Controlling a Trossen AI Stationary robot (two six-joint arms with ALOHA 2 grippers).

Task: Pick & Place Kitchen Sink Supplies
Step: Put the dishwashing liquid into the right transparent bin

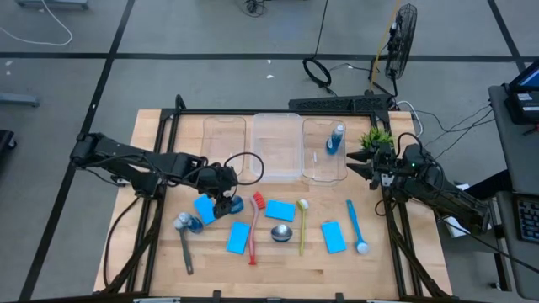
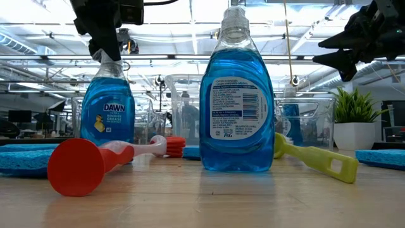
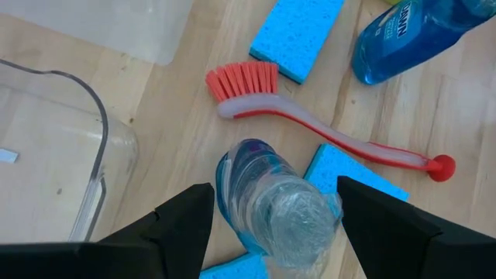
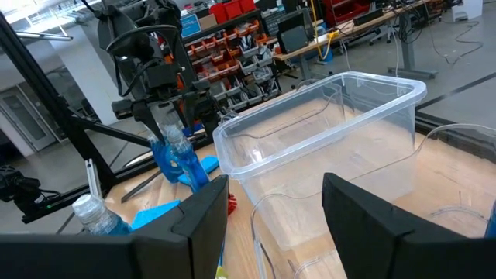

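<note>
Your left gripper [image 3: 275, 198] sat in front of the left-hand clear plastic bin [image 1: 278, 147]. It was straight over an upright small blue bottle with a clear silvery top [image 3: 287, 221]. That bottle stood between its two dark fingers [image 3: 182, 225], which were partly open around the bottle's top. You had hold of nothing yet.

Just beside the bottle, on the side away from the bin, lay a flat bright-blue rectangular sponge [image 1: 205, 208]. The slim red long-handled brush [image 1: 255, 225] lay on the bottle's other side, its bristles pointing toward the bin.

Farther in front of the bin's left end, a second blue bottle [image 1: 189, 223] lay beside the grey long-handled brush [image 1: 184, 244]. A second sponge [image 1: 238, 237] lay next to the red handle.

In front of the middle bin you had a third sponge [image 1: 280, 209] and a third bottle [image 1: 281, 233] standing upright. The yellow-green brush [image 1: 302, 223] lay just beside them.

In front of the middle bin's right end lay the fourth sponge [image 1: 333, 236] and the blue brush [image 1: 355, 227].

Your right gripper [image 1: 358, 164] waited well right of the middle bin. It was past the right-hand clear bin [image 1: 313, 164], its fingers apart and holding nothing. The fourth bottle [image 1: 336, 139] lay inside that right-hand bin. A small green plant [image 1: 376, 136] stood near the right gripper. The left-hand clear bin [image 1: 225, 143] stood behind your left gripper.
</note>
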